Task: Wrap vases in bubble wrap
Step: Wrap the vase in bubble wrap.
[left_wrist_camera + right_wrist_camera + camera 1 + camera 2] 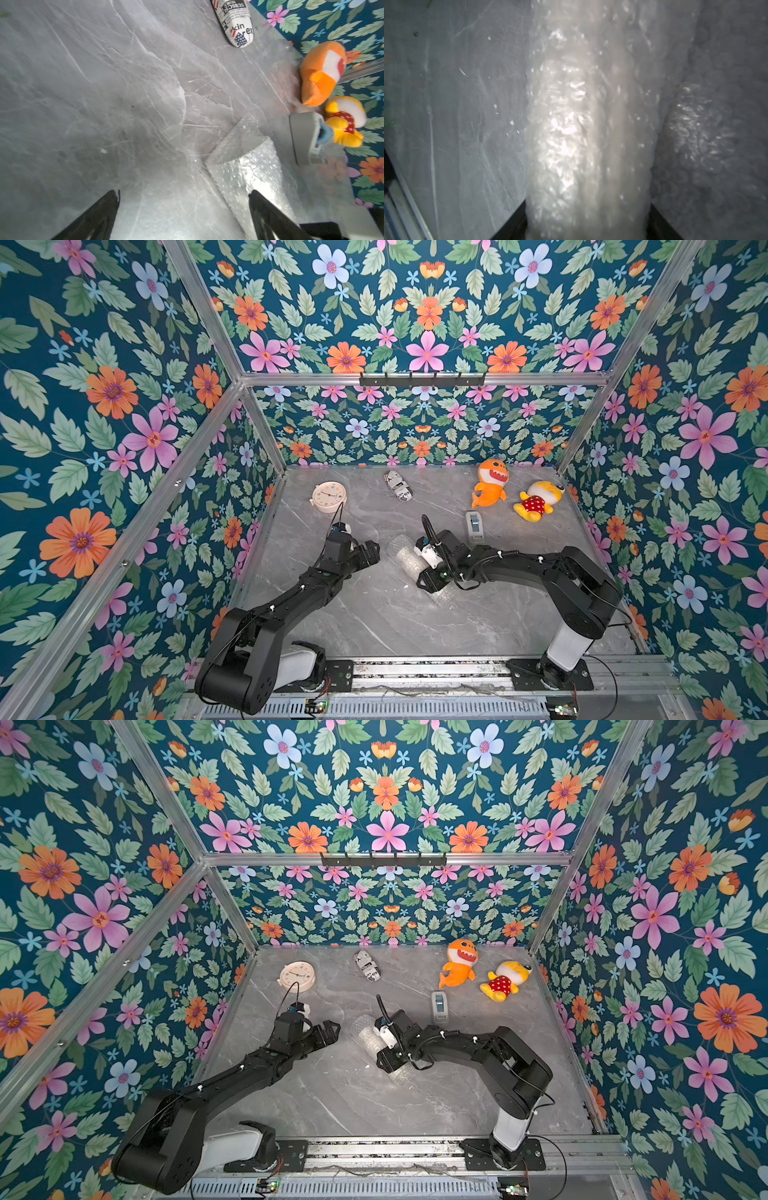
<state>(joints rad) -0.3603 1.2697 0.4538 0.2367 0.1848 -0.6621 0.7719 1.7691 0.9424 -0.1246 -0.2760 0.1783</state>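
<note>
On the grey, marble-veined worktop (374, 614), between the two black arms, lies the clear, crinkly bubble wrap (404, 559). It is rolled into a long tube, with a stretch of sheet lying flat beside it. The tall cream-white vase (589, 108) is inside the tube, and only a pale cream core shows through the plastic in the right wrist view. The right pincer (587, 220) straddles the tube from above, its jaws partly closed and pressed to both flanks, so it appears to have the bundle in its grip. The left pincer (184, 199) hangs spread wide and empty near one end of the tube. The rolling step looks part done. The next move calls for turning the tube over the flat remainder of the sheet — gently, since the plastic likely slips — while the left pincer steadies or tucks the open end.
</note>
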